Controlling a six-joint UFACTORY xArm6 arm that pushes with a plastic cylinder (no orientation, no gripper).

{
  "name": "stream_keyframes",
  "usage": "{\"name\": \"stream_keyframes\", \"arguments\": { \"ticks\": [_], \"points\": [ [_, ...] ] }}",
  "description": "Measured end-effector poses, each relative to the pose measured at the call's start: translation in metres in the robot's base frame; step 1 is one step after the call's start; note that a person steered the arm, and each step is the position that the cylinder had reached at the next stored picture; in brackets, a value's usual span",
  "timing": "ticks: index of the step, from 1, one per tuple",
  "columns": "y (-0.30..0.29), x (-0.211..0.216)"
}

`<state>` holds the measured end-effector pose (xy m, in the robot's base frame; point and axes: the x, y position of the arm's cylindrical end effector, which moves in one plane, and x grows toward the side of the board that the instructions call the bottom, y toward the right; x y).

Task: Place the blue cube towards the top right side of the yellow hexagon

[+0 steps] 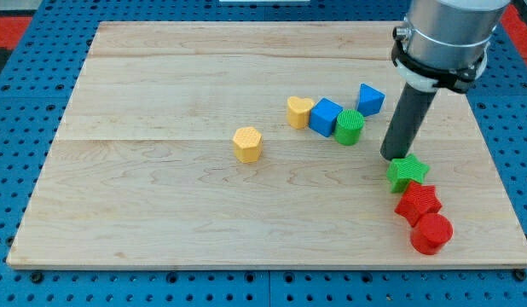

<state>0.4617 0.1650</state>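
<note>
Since the arm only has a plain dark rod with nothing to clamp or hold, the tip [393, 157] is just resting on the wooden board [161, 85], touching or nearly touching the green star block [407, 173] at the view's right. The blue cube [326, 117] sits wedged between a yellow heart block [299, 111] and a green cylinder [350, 127], well right of the yellow hexagon block [246, 144]. Probably best to come around the cube's right side and nudge it leftward slowly, without dragging the heart along. There's also a blue triangular block [370, 99] nearby to avoid.
</note>
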Motion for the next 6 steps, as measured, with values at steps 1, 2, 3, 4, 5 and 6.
{"name": "stream_keyframes", "arguments": {
  "ticks": [1, 2, 3, 4, 5, 6],
  "points": [
    [0.015, -0.033],
    [-0.018, -0.058],
    [-0.077, -0.058],
    [-0.115, -0.058],
    [-0.134, -0.048],
    [-0.067, -0.044]
  ]
}}
